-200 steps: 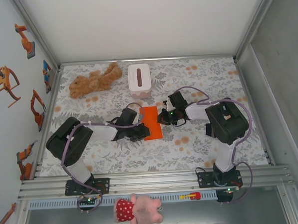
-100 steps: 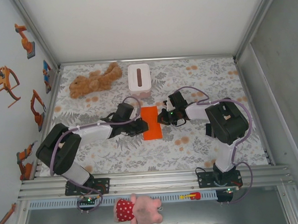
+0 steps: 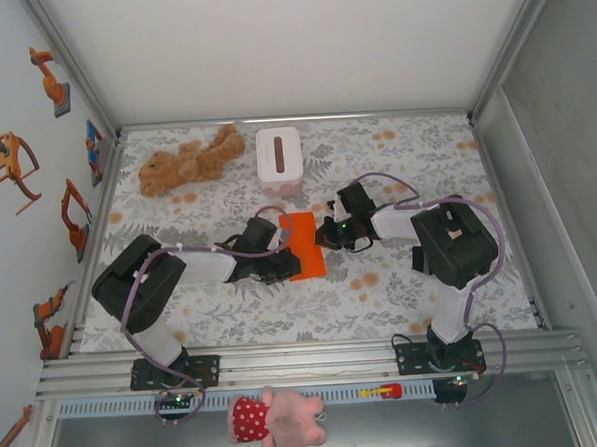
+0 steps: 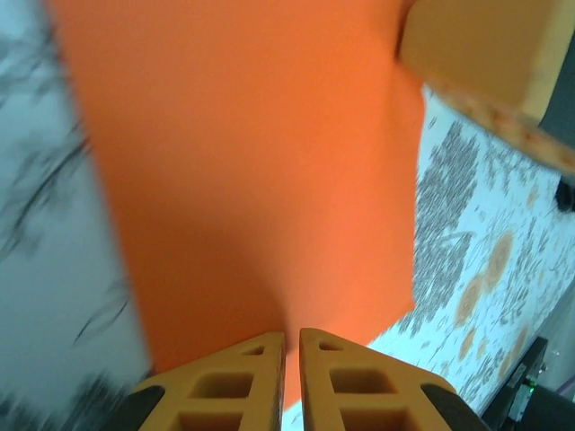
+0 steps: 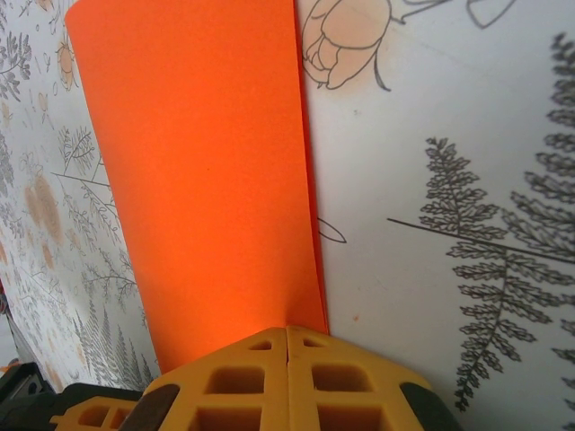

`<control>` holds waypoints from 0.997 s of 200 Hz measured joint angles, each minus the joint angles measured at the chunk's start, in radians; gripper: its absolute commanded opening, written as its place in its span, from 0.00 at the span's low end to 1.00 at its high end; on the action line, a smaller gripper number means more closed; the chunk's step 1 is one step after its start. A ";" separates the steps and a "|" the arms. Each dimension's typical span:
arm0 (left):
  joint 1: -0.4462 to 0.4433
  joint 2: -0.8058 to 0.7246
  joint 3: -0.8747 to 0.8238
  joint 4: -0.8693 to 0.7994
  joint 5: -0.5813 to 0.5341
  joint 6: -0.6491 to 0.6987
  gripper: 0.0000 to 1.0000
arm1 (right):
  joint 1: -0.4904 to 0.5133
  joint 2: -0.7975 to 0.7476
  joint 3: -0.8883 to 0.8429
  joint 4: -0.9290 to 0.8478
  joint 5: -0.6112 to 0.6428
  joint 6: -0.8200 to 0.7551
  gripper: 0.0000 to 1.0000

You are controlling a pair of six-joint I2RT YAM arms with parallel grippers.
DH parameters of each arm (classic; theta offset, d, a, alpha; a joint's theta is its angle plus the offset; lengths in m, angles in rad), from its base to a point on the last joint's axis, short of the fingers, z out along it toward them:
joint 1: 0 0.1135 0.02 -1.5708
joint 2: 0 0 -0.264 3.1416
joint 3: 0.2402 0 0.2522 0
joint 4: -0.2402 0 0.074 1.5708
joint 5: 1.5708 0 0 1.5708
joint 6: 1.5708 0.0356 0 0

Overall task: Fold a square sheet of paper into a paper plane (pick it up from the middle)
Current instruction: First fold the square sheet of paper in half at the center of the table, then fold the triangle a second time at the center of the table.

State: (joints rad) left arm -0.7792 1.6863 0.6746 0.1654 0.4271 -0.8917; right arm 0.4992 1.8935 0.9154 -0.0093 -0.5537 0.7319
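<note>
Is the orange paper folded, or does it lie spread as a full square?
Folded. The orange paper is a narrow rectangle from above, and the right wrist view shows two layers along its long edge.

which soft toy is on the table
The brown teddy, at the table's far left; the pink toy lies off it, past the near edge.

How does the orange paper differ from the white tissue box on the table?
The orange paper is flat and thin; the white tissue box is a raised block. The box stands farther back than the paper. Both are rectangular in outline.
</note>
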 measured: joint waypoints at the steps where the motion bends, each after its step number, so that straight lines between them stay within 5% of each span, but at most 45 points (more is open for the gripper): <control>1: 0.000 -0.003 -0.002 0.000 0.000 0.000 0.14 | 0.000 0.000 0.000 0.000 0.000 0.000 0.00; 55: 0.003 -0.178 -0.066 -0.219 -0.081 0.030 0.15 | 0.000 -0.003 0.002 -0.002 0.000 0.000 0.00; 99: 0.040 -0.241 0.031 -0.281 -0.129 0.047 0.25 | 0.003 -0.055 0.028 -0.080 0.076 0.001 0.05; 125: 0.055 -0.195 0.102 -0.223 -0.132 0.034 0.32 | -0.008 -0.101 0.030 -0.138 0.114 0.017 0.22; 199: 0.067 0.045 0.248 -0.124 -0.095 -0.011 0.40 | -0.046 -0.379 -0.148 -0.144 0.208 0.066 0.37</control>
State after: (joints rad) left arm -0.7120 1.7317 0.9230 0.0414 0.3321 -0.9031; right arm 0.4534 1.5143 0.7673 -0.1535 -0.3458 0.7979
